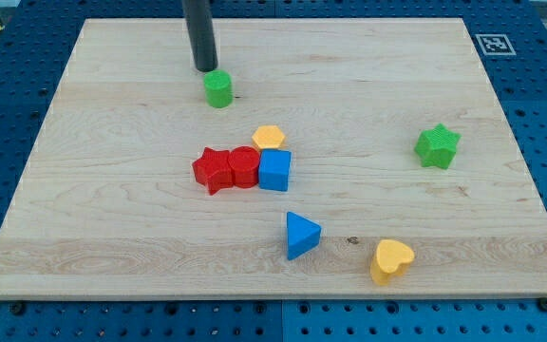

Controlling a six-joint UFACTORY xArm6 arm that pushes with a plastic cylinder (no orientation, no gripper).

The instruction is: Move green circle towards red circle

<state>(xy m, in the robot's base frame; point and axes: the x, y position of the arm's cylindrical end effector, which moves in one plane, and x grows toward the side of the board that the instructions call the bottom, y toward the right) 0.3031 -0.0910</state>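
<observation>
The green circle (218,89) sits on the wooden board in the upper middle-left. My tip (204,68) stands just above and slightly left of it, touching or nearly touching its top-left edge. The red circle (243,166) lies lower, near the board's middle, pressed between a red star (214,170) on its left and a blue cube (274,171) on its right. A yellow hexagon (269,138) lies just above the blue cube. The green circle is well above the red circle, with bare wood between them.
A green star (438,145) lies at the view's right. A blue triangle (301,235) and a yellow heart (390,260) lie toward the view's bottom. The board (112,218) ends on a blue pegboard table, with a marker tag (495,44) at the top right.
</observation>
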